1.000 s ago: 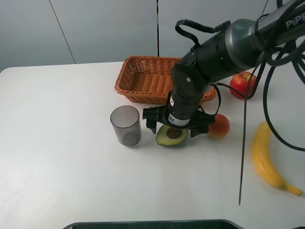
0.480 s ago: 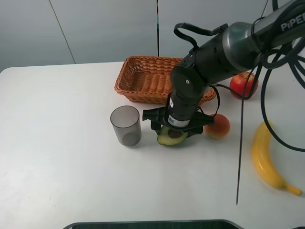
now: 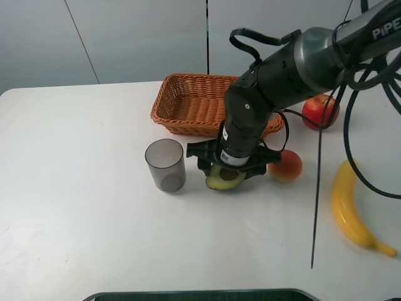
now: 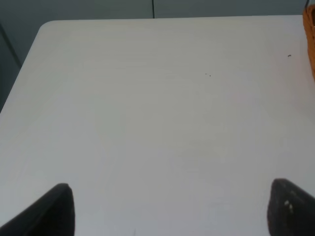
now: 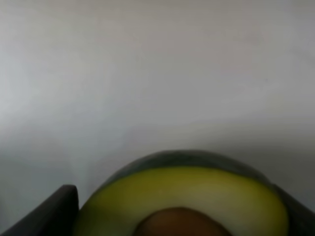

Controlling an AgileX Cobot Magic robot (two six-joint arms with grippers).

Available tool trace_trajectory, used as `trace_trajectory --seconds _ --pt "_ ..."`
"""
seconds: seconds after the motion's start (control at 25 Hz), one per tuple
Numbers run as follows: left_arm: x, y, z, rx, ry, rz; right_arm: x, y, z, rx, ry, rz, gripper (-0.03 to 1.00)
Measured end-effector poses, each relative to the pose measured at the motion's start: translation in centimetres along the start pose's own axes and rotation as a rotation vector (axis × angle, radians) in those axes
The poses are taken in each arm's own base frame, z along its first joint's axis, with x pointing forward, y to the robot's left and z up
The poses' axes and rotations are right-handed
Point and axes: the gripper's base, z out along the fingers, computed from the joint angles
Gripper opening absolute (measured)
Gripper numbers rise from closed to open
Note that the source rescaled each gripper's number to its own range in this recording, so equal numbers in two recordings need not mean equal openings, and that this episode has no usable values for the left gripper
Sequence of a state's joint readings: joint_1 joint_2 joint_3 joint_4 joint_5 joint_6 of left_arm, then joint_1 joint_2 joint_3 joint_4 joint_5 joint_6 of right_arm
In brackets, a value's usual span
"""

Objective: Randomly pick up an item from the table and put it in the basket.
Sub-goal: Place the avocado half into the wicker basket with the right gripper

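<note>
The halved avocado (image 3: 223, 181), cut face up with its brown pit showing, lies on the white table (image 3: 75, 188) in front of the wicker basket (image 3: 188, 103). My right gripper (image 3: 227, 175) points straight down over it, its fingers closed against the avocado's two ends. In the right wrist view the avocado (image 5: 182, 196) fills the space between the fingers (image 5: 54, 211). I cannot tell whether it is off the table. My left gripper (image 4: 170, 206) is open and empty over bare table, with the basket's edge (image 4: 311, 39) at the side. The left gripper is out of the exterior view.
A grey translucent cup (image 3: 165, 165) stands just left of the avocado. A round orange-red fruit (image 3: 287, 166) lies just right of it. A red apple (image 3: 320, 111) and a banana (image 3: 348, 210) lie further right. A thin black cable (image 3: 316, 207) hangs down from the right arm.
The right gripper's fingers were spread wide beside the avocado and have closed onto its ends. The avocado shifted slightly. The left arm has not moved.
</note>
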State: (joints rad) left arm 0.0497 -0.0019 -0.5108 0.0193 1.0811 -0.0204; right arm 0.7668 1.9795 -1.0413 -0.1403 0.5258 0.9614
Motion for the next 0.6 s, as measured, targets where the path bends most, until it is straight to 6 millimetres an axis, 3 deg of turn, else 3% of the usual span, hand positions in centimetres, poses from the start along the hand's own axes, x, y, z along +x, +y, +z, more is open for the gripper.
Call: trace_trajectory --seconds 0.44,0.6 --pt "0.0 0.0 0.0 0.0 0.0 0.0 -2.2 1.0 -8.3 -0.118 -0.138 -0.105 0.0" --pt "0.0 0.0 0.0 0.0 0.0 0.0 -4.0 1.0 -9.8 -0.142 -0.19 -0.13 0.0"
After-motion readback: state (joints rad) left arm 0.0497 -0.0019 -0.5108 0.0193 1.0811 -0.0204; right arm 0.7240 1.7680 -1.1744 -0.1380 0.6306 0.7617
